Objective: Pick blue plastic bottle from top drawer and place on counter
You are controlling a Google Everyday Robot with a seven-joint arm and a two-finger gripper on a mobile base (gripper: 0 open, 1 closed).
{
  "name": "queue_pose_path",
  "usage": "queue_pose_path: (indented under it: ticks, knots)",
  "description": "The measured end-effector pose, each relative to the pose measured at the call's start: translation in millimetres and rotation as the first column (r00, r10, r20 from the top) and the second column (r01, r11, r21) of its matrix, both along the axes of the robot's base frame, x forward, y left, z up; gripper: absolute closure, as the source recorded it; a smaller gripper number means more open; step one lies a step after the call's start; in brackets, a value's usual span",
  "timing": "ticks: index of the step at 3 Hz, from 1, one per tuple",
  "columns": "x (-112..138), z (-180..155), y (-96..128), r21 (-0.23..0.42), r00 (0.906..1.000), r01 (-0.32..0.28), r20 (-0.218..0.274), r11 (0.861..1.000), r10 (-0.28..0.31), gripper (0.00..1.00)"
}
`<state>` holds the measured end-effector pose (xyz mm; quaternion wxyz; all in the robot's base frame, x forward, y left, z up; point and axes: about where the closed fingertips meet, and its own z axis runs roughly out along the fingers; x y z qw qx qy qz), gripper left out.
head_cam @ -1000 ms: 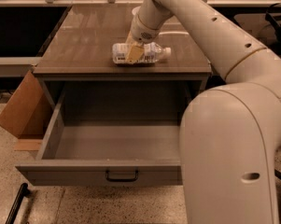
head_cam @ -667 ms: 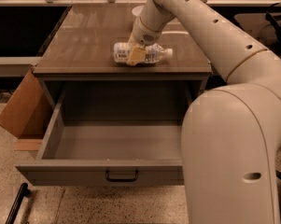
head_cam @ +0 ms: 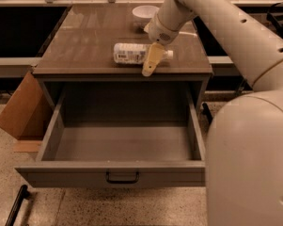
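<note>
Blue plastic bottle (head_cam: 134, 53) lies on the table (head_cam: 84, 41), not in the top drawer (head_cam: 108, 166); my pincer (head_cam: 149, 65) has slid from its middle toward its cap (opening: cannot tell), so placement looks done

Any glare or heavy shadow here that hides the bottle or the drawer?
Camera view: soft light reflections streak the counter behind the blue plastic bottle, which shows plainly; the hand sits over its cap end; the top drawer is shadowed toward its back wall.
</note>
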<state>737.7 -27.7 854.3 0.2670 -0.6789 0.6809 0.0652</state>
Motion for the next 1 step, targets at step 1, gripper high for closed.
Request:
queue_pose_path:
  ticks: [1]
  knots:
    - [-12.5,22.6,-26.7,0.017,0.9991,0.032,0.028,0.999,-0.033,0.00]
